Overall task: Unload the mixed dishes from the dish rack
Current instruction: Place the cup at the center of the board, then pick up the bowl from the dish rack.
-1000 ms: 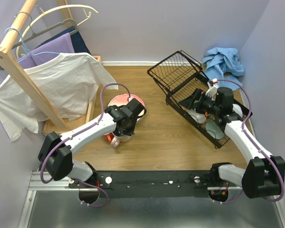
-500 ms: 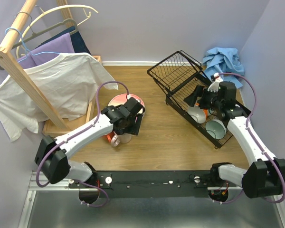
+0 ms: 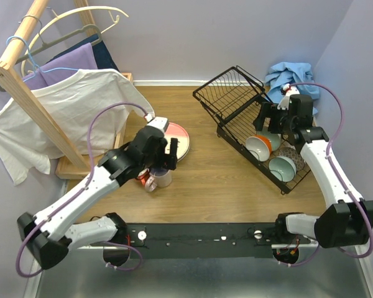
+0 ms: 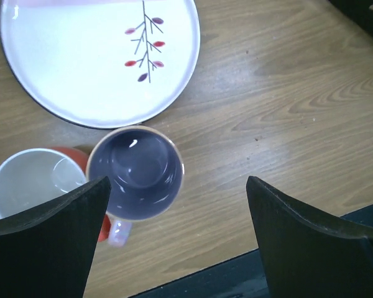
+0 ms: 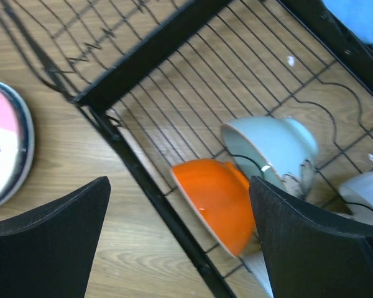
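The black wire dish rack [image 3: 236,102] stands at the back right. In it lean an orange bowl [image 5: 217,198], a pale-green bowl [image 5: 267,146] and a white bowl [image 5: 363,192]. My right gripper [image 5: 179,183] hovers open above the orange bowl, touching nothing; from above it [image 3: 264,119] sits over the rack's middle. On the table lie the pink-and-cream plate [image 4: 99,56] with a leaf sprig, a purple-inside mug [image 4: 135,174] and an orange mug [image 4: 34,183], both upright. My left gripper [image 4: 177,186] is open above the purple-inside mug, apart from it.
A wooden clothes stand with a white T-shirt [image 3: 68,105] and hangers fills the left side. A blue cloth [image 3: 292,77] lies behind the rack. The black mounting rail [image 3: 199,233] runs along the near edge. Purple walls close in on the back and the right.
My left gripper has opened, let go of the purple-inside mug beside the orange mug, and lifted away. My right gripper has risen from the bowls toward the rack's far side.
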Robot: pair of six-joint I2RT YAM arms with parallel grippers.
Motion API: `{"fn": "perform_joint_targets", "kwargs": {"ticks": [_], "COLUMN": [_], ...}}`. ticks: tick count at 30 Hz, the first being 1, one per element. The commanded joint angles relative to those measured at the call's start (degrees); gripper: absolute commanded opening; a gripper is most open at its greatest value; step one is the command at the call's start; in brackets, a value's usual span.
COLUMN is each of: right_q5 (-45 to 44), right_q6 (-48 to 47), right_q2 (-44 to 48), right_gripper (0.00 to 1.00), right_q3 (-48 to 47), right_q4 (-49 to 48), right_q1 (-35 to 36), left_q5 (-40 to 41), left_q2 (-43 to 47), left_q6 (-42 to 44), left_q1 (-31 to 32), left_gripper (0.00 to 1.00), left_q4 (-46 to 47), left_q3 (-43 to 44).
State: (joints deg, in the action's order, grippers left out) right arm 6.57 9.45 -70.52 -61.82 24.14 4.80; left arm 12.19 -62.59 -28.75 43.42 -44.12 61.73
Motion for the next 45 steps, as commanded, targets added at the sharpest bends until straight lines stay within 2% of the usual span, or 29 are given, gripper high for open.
{"fn": "perform_joint_targets", "kwargs": {"ticks": [1,10,14,20,29,36,45], "right_q5": [-1.39,14.86,26.27,35.43,34.58,33.86,37.64], "right_q6": [-5.4,-10.77,-11.29,-18.04,-25.27,-30.45,-32.39], "right_q2": [-3.21,-13.04,-17.7,-23.51,-31.43,-34.59,-37.76], "right_gripper": [1.0,1.0,1.0,1.0,1.0,1.0,1.0], "right_q3": [-3.65,-8.75,-9.72,-14.02,-19.73,-19.74,-20.09], "right_q4": [4.25,5.39,4.78,9.07,16.72,19.8,20.68], "right_q1": [-3.47,-13.93,-18.59,-20.62,-20.79,-20.79,-20.79], "left_q5": [1.53,-3.74,-3.66,-4.1,-3.05,-2.96,-4.19], "left_q2": [9.91,25.05,26.73,28.4,28.4,28.05,26.38], "left_q6": [3.78,7.13,10.46,14.25,15.66,15.66,15.66], "left_q1": [-1.49,-4.31,-4.4,-4.48,-4.75,-5.18,-5.89], "left_gripper": [0.99,0.99,0.99,0.99,0.99,0.99,0.99], "left_q4": [8.15,20.03,22.14,25.92,26.54,26.89,27.07], "left_q3": [-7.3,-21.91,-25.34,-28.42,-28.6,-28.86,-28.86]}}
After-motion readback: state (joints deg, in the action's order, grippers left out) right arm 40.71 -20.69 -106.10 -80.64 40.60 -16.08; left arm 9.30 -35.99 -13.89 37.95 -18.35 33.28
